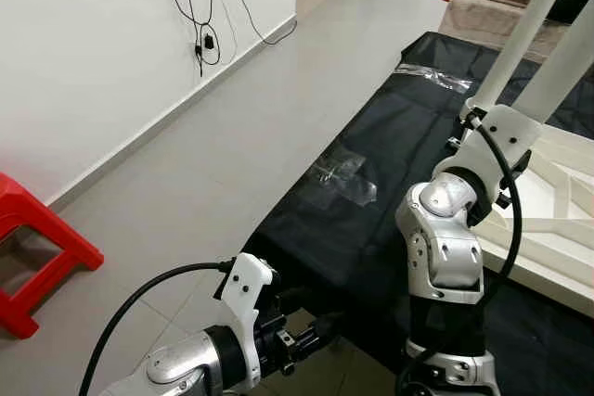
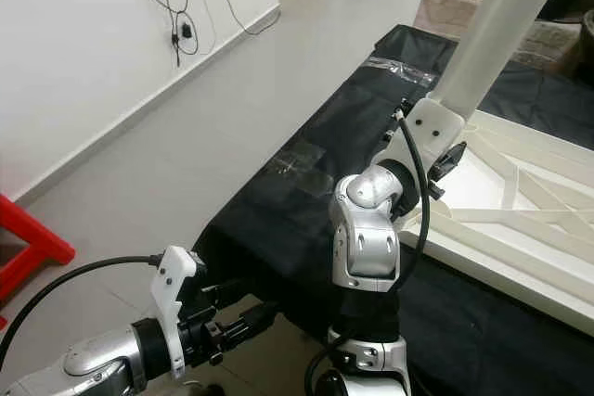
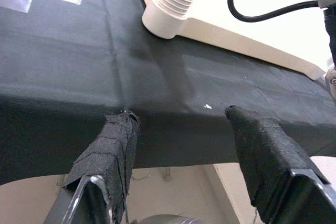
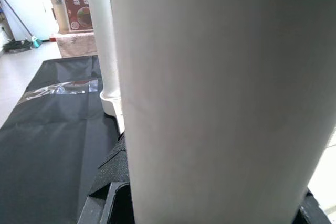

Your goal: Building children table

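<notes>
Left gripper (image 3: 178, 124) low at the near edge of the black sheet (image 1: 371, 164), fingers spread and empty, right gripper (image 2: 436, 150) beyond it clamped around a white table leg (image 2: 506, 16), leg standing on the white upturned tabletop (image 2: 520, 220), red stool (image 1: 37, 248) far off left.

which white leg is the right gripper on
The nearer leg, rising beside the right gripper; the other leg stands farther back on the tabletop.

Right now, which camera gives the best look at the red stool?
The left eye view: the red stool stands on the floor by the wall, with its seat and legs visible. The right eye view catches just a corner of it at the left edge. The wrist views face the table parts.
</notes>
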Robot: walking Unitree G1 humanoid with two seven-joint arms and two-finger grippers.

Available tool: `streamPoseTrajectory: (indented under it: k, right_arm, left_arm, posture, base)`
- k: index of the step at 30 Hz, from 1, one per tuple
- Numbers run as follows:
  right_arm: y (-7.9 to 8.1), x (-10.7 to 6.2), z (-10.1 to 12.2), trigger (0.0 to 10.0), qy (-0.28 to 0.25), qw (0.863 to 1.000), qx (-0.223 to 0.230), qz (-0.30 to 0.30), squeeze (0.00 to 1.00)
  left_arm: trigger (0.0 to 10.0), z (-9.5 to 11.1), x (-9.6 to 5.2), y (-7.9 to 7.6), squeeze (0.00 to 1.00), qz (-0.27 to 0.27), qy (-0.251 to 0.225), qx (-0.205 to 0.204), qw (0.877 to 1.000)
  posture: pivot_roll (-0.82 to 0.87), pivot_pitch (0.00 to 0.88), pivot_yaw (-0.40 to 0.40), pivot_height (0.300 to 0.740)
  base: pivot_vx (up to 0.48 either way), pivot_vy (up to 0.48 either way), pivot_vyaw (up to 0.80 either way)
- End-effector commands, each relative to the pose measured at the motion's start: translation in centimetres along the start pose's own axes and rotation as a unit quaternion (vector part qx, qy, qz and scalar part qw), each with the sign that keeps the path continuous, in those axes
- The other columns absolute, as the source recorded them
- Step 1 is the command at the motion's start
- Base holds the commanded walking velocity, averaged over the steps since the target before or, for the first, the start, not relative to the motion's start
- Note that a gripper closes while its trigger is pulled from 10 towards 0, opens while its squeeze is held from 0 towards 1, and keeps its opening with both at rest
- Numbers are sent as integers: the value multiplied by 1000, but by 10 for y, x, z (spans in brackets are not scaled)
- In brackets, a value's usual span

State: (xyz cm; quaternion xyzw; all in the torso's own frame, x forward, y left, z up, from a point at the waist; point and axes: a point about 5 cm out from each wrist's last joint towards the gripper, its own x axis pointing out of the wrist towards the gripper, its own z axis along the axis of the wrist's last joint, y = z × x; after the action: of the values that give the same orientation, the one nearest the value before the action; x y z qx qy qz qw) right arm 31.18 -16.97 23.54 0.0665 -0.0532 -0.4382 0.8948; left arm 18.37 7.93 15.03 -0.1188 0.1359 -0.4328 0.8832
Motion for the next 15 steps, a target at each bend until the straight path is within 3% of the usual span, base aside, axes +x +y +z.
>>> streamPoseTrajectory:
  k: [1, 5, 6, 7, 12, 13, 14, 15]
  right_arm:
    - [24, -31, -10, 10000, 89, 995, 36, 28, 0]
    - [24, -29, -11, 10000, 88, 995, 34, 30, 0]
    - [24, -28, -12, 10000, 89, 995, 34, 31, 365]
    - [24, -28, -12, 10000, 89, 995, 35, 36, 1000]
    - [23, -27, -12, 10000, 85, 995, 37, 43, 1000]
    - [23, -27, -11, 10000, 81, 995, 40, 46, 439]
    - [23, -27, -10, 10000, 76, 995, 42, 53, 0]
    - [23, -27, -9, 10000, 72, 995, 43, 57, 0]
  left_arm:
    - [10000, -6, 2, 1, 0, -4, 12, -5, 1000]
    - [10000, -6, 2, 2, 0, -5, 12, -5, 1000]
    - [10000, -6, 2, 2, 0, -5, 11, -4, 1000]
    - [10000, -7, 3, 2, 0, -6, 11, -4, 1000]
    - [10000, -7, 3, 3, 0, -7, 11, -2, 1000]
    - [10000, -7, 4, 3, 0, -7, 11, -2, 1000]
    - [10000, -7, 4, 3, 0, -7, 10, -2, 1000]
    - [10000, -7, 4, 4, 0, -6, 10, -2, 1000]
  posture:
    - [205, 108, -46, 740]
    - [204, 106, -44, 740]
    - [204, 104, -46, 740]
    - [202, 101, -43, 740]
    - [204, 101, -43, 740]
    - [205, 99, -42, 740]
    - [205, 99, -42, 740]
    - [203, 96, -41, 740]
  base:
    - [0, 0, 0]
    - [0, 0, 0]
    - [0, 0, 0]
    - [0, 0, 0]
    - [0, 0, 0]
    - [0, 0, 0]
    - [0, 0, 0]
    - [0, 0, 0]
